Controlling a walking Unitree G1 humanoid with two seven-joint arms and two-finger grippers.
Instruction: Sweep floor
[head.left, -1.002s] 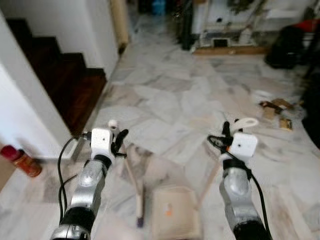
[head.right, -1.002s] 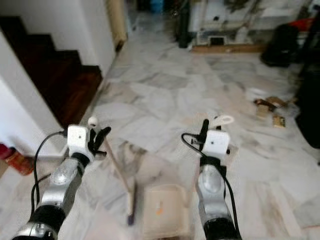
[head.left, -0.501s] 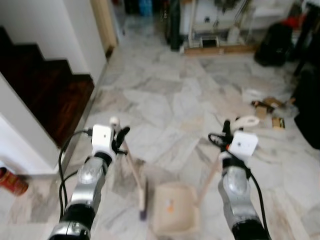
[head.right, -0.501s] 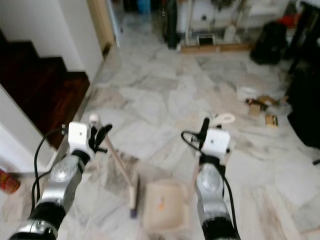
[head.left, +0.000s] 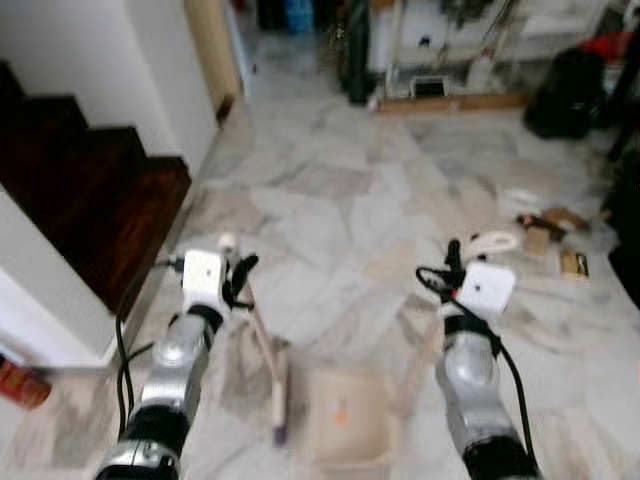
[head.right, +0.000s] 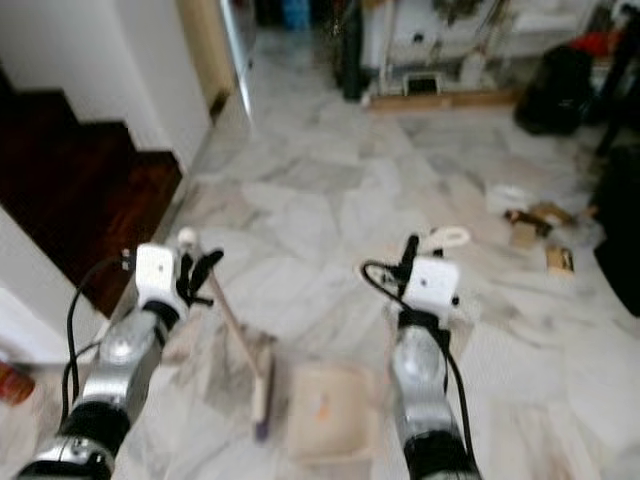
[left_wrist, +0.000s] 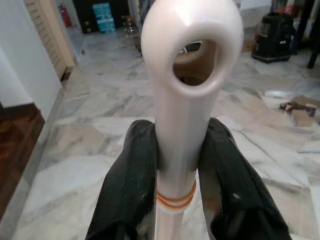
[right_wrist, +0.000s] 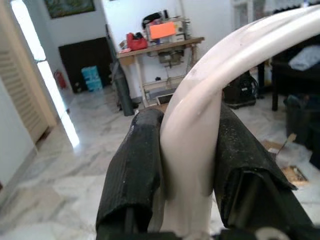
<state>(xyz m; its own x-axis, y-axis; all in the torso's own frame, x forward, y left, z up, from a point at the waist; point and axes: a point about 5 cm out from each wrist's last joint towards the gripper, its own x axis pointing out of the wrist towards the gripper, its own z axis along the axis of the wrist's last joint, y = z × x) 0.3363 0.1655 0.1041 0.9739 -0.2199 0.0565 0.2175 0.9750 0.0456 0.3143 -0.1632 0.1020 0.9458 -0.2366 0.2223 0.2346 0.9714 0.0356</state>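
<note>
A grey marble floor (head.left: 330, 200) stretches ahead, with dark wooden stairs (head.left: 90, 210) on the robot's left. Scraps of litter (head.left: 548, 225) lie unswept far to the right, so most of the sweeping seems left. The beige dustpan (head.left: 345, 425) sits between the arms; the right gripper (right_wrist: 182, 165) pinches its handle. The left gripper (left_wrist: 175, 165) clamps the broom (head.left: 265, 365) beside it. Since a moment ago the view has swung slightly; both grips are unchanged.

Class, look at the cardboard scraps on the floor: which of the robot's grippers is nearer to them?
Right. The right gripper, shut on the dustpan handle, is nearer, though the scraps lie well ahead and off to the right; the left gripper, shut on the broom handle, is farther away across the floor.
</note>
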